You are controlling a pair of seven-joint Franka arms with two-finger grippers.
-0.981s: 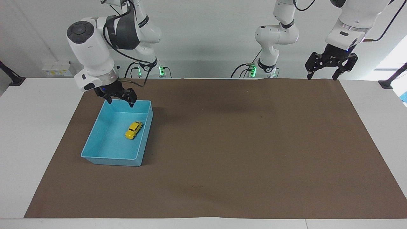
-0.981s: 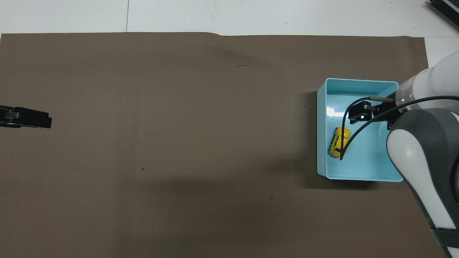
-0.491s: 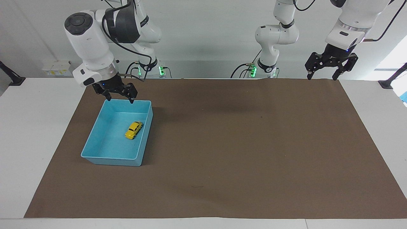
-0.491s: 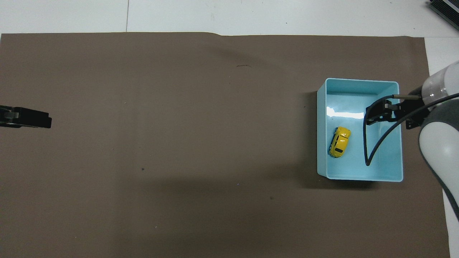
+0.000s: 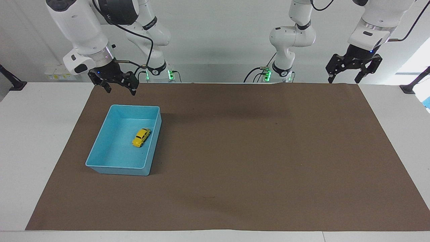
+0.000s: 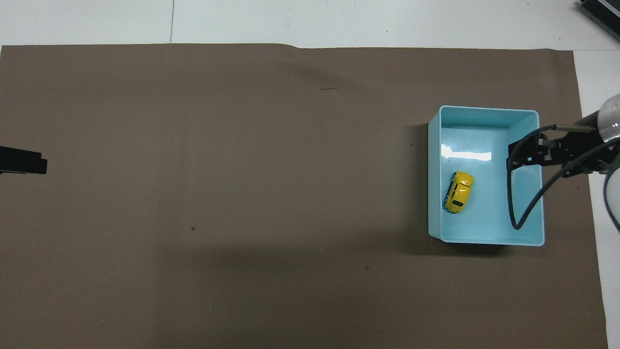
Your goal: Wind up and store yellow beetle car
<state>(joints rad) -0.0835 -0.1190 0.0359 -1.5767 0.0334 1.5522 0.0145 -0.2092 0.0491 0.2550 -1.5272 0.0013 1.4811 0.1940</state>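
Black and cut off at the overhead view's edge, the left gripper (image 5: 353,72) waits, fingers apart, holding nothing. Yellow beetle car (image 5: 141,137) sits on its wheels inside the blue bin (image 5: 116,168); the right gripper (image 5: 117,88) hangs spread and empty above the bin.

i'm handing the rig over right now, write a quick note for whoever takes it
Right gripper: open, empty, raised in the air over the blue bin.
Left gripper: open, empty, waiting up over the brown mat's edge at the left arm's end of the table.
Yellow beetle car: lying inside the blue bin, close to the wall that faces the table's middle, touched by neither gripper.
Done: the car is stored in the bin. Whether it was wound up cannot be told.
Left: nothing obvious, apart from parking the arms.
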